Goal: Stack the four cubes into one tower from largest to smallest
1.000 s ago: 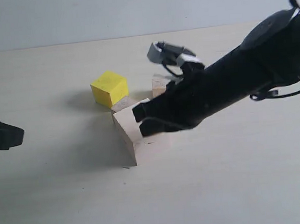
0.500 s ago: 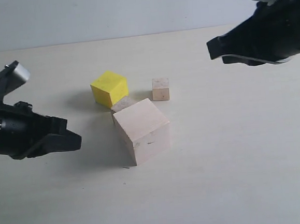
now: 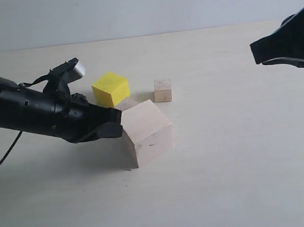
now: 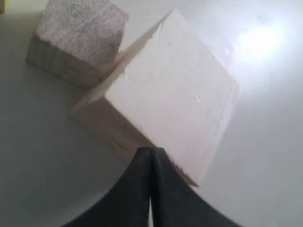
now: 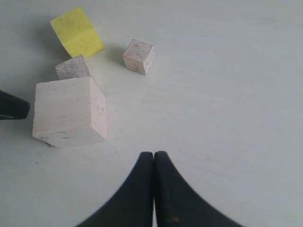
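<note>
The large pale wood cube (image 3: 145, 132) (image 4: 165, 101) (image 5: 68, 111) rests on the table near the middle. My left gripper (image 3: 116, 122) (image 4: 151, 151) is shut and empty, its tip right at that cube's left side. Behind the large cube, touching it, sits a smaller bare wood cube (image 3: 126, 103) (image 4: 78, 40) (image 5: 72, 67). The bright yellow cube (image 3: 110, 89) (image 5: 76, 32) stands just behind that. The smallest bare wood cube (image 3: 163, 90) (image 5: 138, 56) stands alone to the right. My right gripper (image 3: 258, 52) (image 5: 154, 155) is shut and empty, raised at the far right.
The pale tabletop (image 3: 240, 164) stretches wide around the cubes. A grey wall (image 3: 133, 10) runs along the table's far edge. The left arm's black body (image 3: 31, 112) lies low across the left side of the table.
The right arm has lifted off the large cube and drawn back to the upper right. The left arm has swept in from the left until its shut tip reached the large cube.
</note>
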{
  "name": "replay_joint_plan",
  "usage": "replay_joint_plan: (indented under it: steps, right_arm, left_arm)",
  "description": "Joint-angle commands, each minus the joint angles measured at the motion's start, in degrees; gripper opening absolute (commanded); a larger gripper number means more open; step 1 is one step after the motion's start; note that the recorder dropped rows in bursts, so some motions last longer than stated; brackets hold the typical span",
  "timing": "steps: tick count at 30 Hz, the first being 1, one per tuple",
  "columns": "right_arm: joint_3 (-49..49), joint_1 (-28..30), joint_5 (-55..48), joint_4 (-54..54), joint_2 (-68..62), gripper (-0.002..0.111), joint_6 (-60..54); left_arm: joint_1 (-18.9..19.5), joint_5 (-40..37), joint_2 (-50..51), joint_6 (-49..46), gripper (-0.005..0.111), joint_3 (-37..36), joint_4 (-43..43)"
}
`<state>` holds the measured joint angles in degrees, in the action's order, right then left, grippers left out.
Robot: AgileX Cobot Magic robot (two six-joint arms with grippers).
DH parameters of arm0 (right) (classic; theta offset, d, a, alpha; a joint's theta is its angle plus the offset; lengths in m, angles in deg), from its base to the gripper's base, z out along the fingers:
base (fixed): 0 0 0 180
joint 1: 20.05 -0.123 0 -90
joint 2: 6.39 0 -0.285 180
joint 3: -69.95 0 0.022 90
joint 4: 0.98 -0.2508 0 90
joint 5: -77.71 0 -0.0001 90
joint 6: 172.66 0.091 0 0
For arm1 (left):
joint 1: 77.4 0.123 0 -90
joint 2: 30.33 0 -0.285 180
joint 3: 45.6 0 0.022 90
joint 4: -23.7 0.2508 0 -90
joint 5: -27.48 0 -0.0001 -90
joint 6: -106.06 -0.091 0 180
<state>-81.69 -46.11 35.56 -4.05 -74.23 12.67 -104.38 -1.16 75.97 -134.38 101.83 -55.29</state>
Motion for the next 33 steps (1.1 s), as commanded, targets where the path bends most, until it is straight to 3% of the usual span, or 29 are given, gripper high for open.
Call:
replay_joint_plan:
  steps: [1, 11, 33]
  right_arm:
    - [-0.4, 0.3, -1.0, 0.7, 3.7, 0.0, 0.1]
    - [-0.4, 0.3, -2.3, 0.3, 8.8, 0.0, 0.3]
    - [1.6, 0.3, -1.2, 0.1, 8.7, 0.0, 0.3]
  left_arm:
    - [-0.4, 2.5, 3.2, 0.9, 0.0, 2.7, -0.7]
    - [-0.4, 4.5, 7.9, 0.9, 0.0, 5.5, -0.4]
    - [-0.4, 4.6, 8.1, -0.2, 0.0, 8.1, -1.1]
